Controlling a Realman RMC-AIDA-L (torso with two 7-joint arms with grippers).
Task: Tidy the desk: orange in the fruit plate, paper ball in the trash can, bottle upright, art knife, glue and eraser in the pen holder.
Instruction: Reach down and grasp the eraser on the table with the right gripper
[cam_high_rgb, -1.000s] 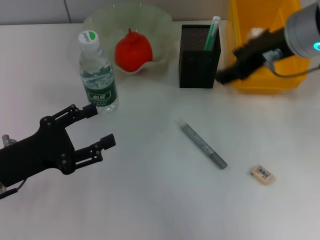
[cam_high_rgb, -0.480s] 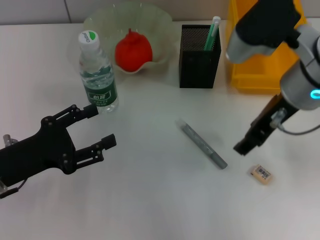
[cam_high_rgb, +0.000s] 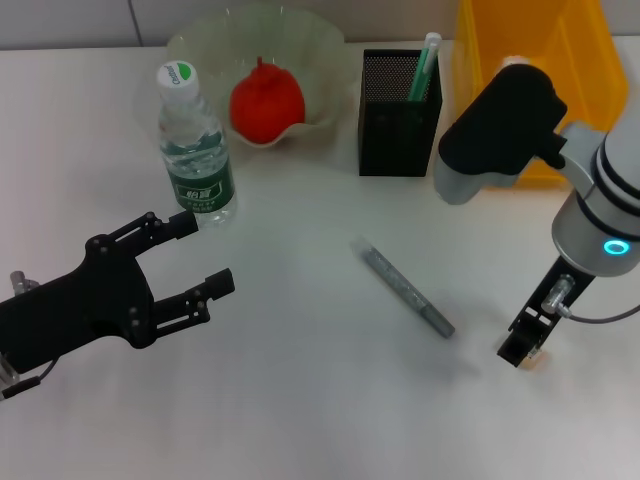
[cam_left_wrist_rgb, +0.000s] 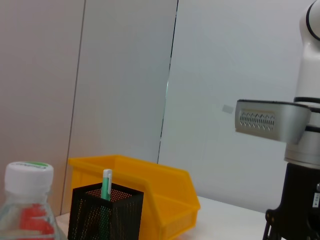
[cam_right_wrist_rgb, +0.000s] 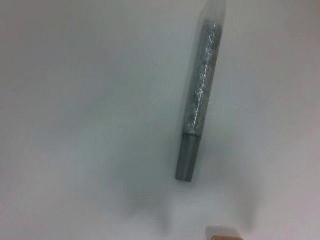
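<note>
I see the right gripper (cam_high_rgb: 521, 348) low over the eraser (cam_right_wrist_rgb: 226, 234), grip open. Left gripper (cam_high_rgb: 200, 255) hovers released near the bottle (cam_high_rgb: 195, 150).

The left arm reaches in low from the near left corner, black from wrist to tip. Its left claw (cam_high_rgb: 195, 252) is spread wide, one finger (cam_high_rgb: 168, 226) pointing up and away, the other (cam_high_rgb: 205, 291) nearer the body, both hanging above the counter (cam_high_rgb: 300, 380) with nothing between them.

The right arm comes in from the far right, a thick silver-and-black link folding down to a grey wrist with a lit blue ring. Below it the right claw (cam_high_rgb: 522, 345) points steeply down at the counter; it is spread.
</note>
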